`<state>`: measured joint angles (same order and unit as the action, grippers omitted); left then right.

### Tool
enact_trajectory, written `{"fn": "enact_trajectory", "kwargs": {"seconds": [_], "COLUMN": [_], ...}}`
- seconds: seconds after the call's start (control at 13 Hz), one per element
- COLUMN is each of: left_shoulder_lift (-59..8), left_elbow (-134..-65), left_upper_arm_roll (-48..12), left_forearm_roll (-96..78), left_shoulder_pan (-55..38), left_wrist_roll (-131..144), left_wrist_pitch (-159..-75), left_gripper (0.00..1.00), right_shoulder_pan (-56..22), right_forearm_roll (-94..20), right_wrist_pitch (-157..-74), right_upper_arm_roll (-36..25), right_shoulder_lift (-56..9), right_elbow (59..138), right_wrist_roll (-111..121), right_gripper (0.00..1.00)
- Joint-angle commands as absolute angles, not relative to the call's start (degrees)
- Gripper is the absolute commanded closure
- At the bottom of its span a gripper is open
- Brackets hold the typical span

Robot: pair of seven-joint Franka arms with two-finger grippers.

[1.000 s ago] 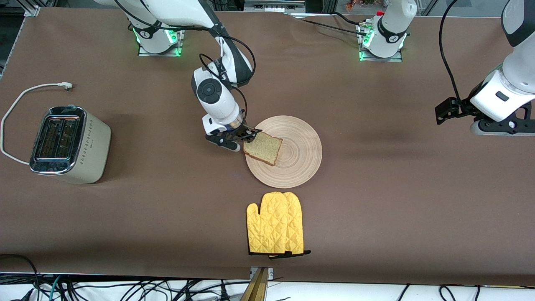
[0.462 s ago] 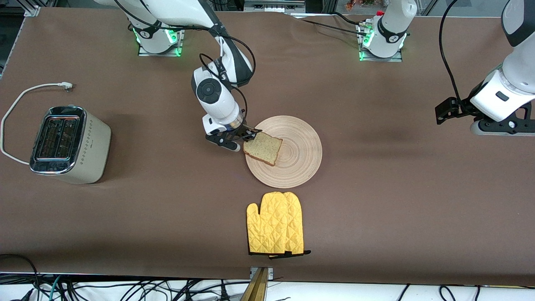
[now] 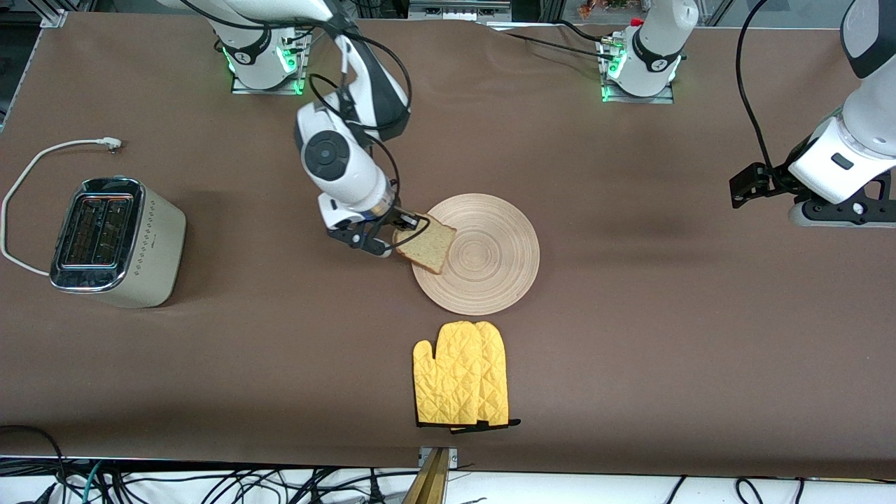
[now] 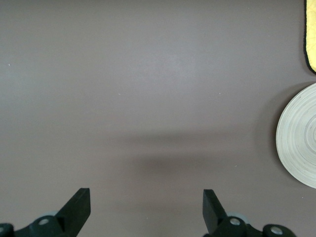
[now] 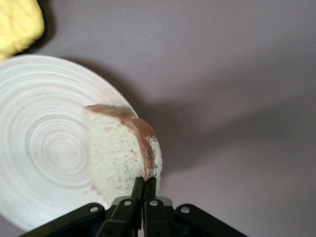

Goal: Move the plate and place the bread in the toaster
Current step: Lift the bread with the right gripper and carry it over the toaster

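My right gripper (image 3: pixel 404 229) is shut on the crust edge of the bread (image 3: pixel 427 245), a speckled light brown slice. It holds the slice tilted over the rim of the round wooden plate (image 3: pixel 490 269) at mid-table. In the right wrist view the closed fingertips (image 5: pixel 145 185) pinch the bread (image 5: pixel 121 153) above the plate (image 5: pixel 44 148). The cream toaster (image 3: pixel 115 241), with its chrome slots up, stands toward the right arm's end of the table. My left gripper (image 3: pixel 745 187) waits open over bare table at the left arm's end, with nothing between its fingers (image 4: pixel 79 205).
A yellow oven mitt (image 3: pixel 462 374) lies nearer the front camera than the plate. The toaster's white cord (image 3: pixel 42 157) loops on the table beside it. Brown tabletop stretches between plate and toaster.
The right gripper has shifted toward the toaster's end and risen a little, carrying the bread a little further out over the rim of the plate. The left arm has not moved.
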<state>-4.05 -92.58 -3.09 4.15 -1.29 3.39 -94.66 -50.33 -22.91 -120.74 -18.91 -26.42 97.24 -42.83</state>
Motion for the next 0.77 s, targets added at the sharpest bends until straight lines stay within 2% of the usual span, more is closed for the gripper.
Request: {"fn": "enact_trajectory", "kwargs": {"seconds": [0.0, 0.31, 0.69], "left_shoulder_lift": [-4.4, -4.3, -4.3], "left_elbow": [-91.2, -91.2, -91.2], "left_upper_arm_roll": [-3.3, -3.3, -3.3], "left_forearm_roll": [3.2, 3.2, 3.1], "left_shoulder_pan": [-0.9, -0.9, -1.0], "left_wrist_roll": [3.6, 3.6, 3.7], "left_wrist_pitch": [-93.5, -93.4, -93.4], "left_gripper": [0.0, 0.0, 0.0], "right_shoulder_pan": [-50.1, -50.1, -50.2], "right_forearm_roll": [-19.9, -12.1, -8.4], "right_wrist_pitch": [-109.5, -95.9, -88.2], "right_upper_arm_roll": [-22.3, -29.6, -41.5], "right_shoulder_lift": [-25.4, -22.9, -21.8], "right_elbow": [91.7, 86.1, 84.3], "right_wrist_roll": [-39.6, -24.8, 0.8], "right_gripper": [1.0, 1.0, 1.0]}}
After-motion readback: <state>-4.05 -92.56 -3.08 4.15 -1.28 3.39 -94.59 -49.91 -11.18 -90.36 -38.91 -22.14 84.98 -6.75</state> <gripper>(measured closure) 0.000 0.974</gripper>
